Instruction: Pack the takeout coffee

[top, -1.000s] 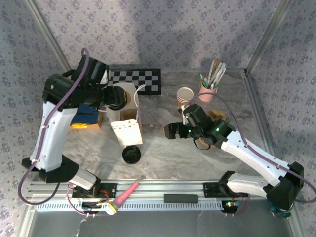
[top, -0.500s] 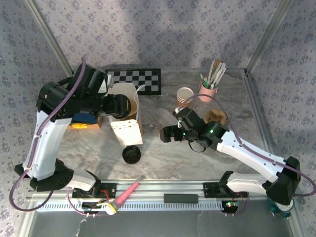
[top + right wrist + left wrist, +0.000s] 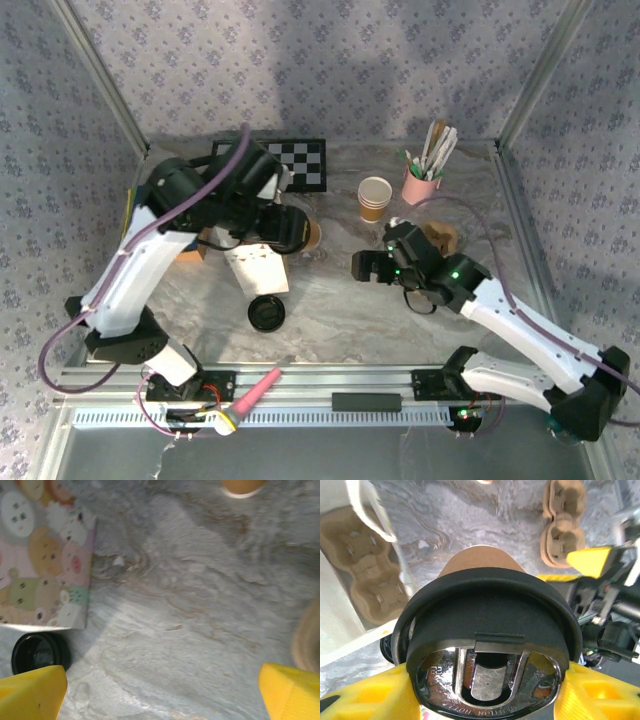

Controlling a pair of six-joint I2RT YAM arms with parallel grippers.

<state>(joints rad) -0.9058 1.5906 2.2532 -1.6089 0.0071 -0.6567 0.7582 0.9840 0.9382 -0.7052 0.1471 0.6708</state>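
Coffee (image 3: 312,236), capped with a black lid (image 3: 485,605), hangs clamped in the left tool (image 3: 485,680) just beside the bag (image 3: 256,270), not yet inside. Right tool (image 3: 160,690) gapes empty over the desk (image 3: 175,605). Lowering the coffee into the bag's carrier (image 3: 362,575) looks to be what is left.

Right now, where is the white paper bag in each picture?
Top external: white paper bag left of centre, partly under the left arm.
Left wrist: its white wall at the left edge, cardboard cup tray inside.
Right wrist: its cartoon-printed side, upper left.
Shared landmark: flat round black lid beside it.
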